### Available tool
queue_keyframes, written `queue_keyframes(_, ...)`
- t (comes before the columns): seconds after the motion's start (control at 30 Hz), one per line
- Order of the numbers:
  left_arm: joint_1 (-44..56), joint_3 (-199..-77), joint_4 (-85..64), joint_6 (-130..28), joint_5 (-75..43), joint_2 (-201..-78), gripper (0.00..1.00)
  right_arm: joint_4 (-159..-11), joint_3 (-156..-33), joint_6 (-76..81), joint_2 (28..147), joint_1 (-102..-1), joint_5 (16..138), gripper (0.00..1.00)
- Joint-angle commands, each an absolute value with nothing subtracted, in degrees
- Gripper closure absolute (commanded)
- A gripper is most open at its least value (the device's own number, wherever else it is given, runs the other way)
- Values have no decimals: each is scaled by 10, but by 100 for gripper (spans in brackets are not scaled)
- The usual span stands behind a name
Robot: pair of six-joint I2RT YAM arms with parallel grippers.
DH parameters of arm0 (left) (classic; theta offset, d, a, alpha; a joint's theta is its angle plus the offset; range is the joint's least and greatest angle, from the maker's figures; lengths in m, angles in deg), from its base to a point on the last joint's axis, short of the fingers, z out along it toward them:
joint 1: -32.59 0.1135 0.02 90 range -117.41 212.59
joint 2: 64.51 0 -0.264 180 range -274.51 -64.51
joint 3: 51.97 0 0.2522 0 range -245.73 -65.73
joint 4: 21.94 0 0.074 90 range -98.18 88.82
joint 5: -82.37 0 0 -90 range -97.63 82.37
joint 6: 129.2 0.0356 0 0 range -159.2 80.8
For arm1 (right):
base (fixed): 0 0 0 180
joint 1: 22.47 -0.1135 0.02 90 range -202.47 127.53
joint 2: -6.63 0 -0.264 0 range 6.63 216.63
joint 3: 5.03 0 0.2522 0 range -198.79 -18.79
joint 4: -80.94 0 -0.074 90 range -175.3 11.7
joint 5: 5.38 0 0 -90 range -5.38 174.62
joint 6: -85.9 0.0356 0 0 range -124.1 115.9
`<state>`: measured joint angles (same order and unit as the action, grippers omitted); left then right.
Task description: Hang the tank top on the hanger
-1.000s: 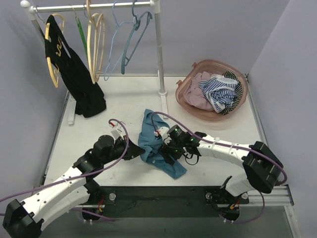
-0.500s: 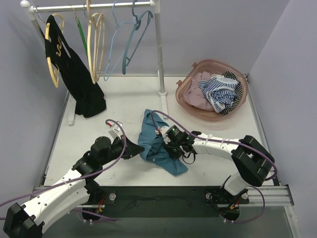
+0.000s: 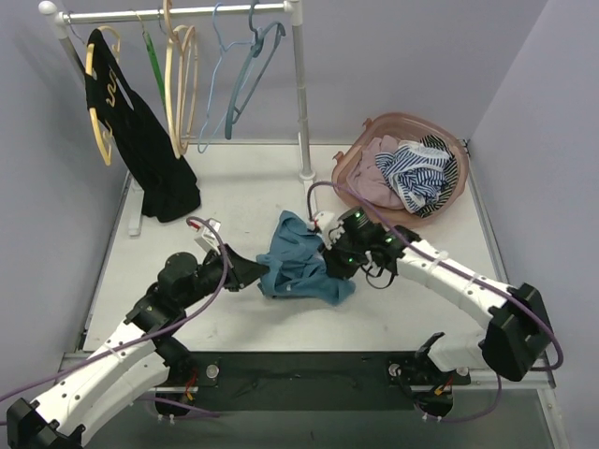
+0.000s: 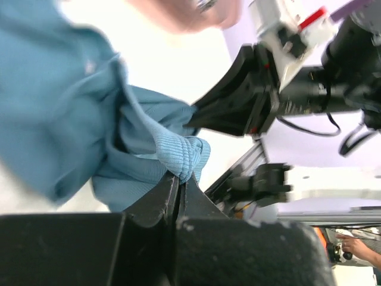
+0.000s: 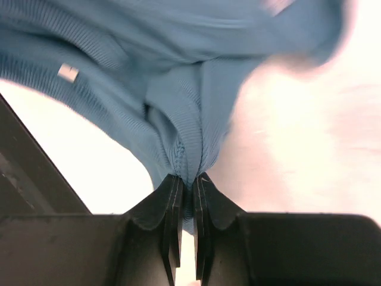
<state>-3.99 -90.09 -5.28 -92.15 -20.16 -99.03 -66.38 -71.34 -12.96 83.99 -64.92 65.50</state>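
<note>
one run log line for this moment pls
phase: tank top being lifted off table | left gripper: shut on tank top | right gripper: shut on tank top | hanger: on rail, empty

— What are you losing sight of?
— The tank top (image 4: 59,101) is blurring and running off my left wrist view's edge. Its pinched fold is hiding between my right fingers (image 5: 158,208).

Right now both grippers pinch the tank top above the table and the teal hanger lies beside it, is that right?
Not quite. The hanger hangs on the rail at the back, not beside the tank top; the top view shows it. The left gripper and right gripper do pinch the tank top above the table.
</note>
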Motion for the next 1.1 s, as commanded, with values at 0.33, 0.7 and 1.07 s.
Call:
queue_keyframes(0.33,-34,-1414,-12,-805,-300,-1152,100,-483,-1079,-313,734,-466,660,100)
queue_keyframes(0.7,-34,-1300,-19,-863,-275,-1117,100,-436,-1040,-281,682,-457,588,100)
queue_keyframes(1.07,-37,-956,-116,-976,-327,-1077,100,-459,-735,-378,650,-568,665,85)
